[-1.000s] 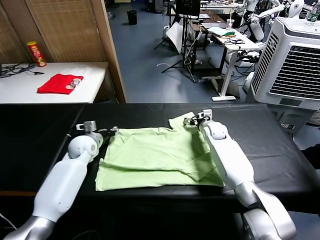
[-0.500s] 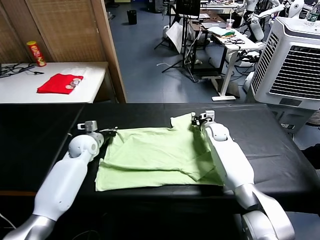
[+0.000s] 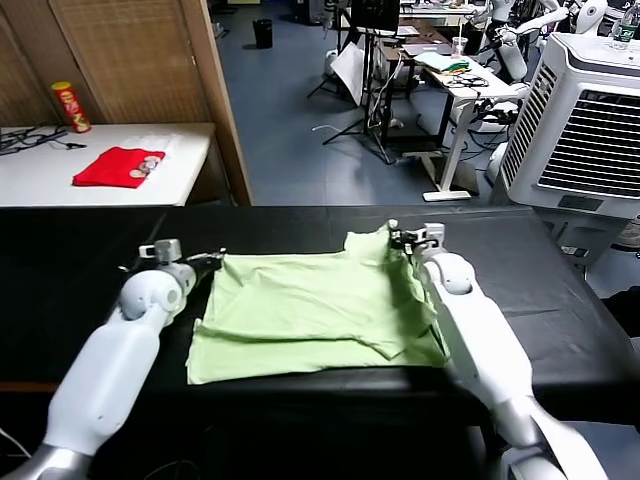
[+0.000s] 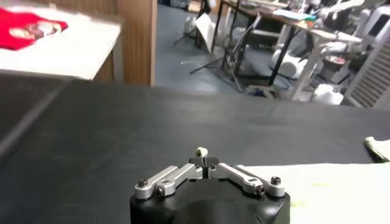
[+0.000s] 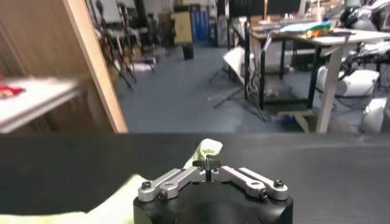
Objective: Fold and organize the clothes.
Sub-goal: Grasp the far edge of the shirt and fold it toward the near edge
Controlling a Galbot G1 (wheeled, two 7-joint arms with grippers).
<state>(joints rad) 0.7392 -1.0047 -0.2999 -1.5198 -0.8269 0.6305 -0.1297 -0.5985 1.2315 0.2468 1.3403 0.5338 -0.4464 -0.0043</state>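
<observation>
With my left claw (image 3: 213, 259) and right claw (image 3: 400, 238) each clenched on a far corner of the shirt (image 3: 310, 310) lying on the bench (image 3: 80, 250), I lift both evenly toward me.

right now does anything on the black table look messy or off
Yes: the pale green T-shirt lies rumpled, not flat. Its right side is bunched into a diagonal fold, and the far right corner is pulled up where the right gripper pinches it. The left gripper holds the far left corner.
</observation>
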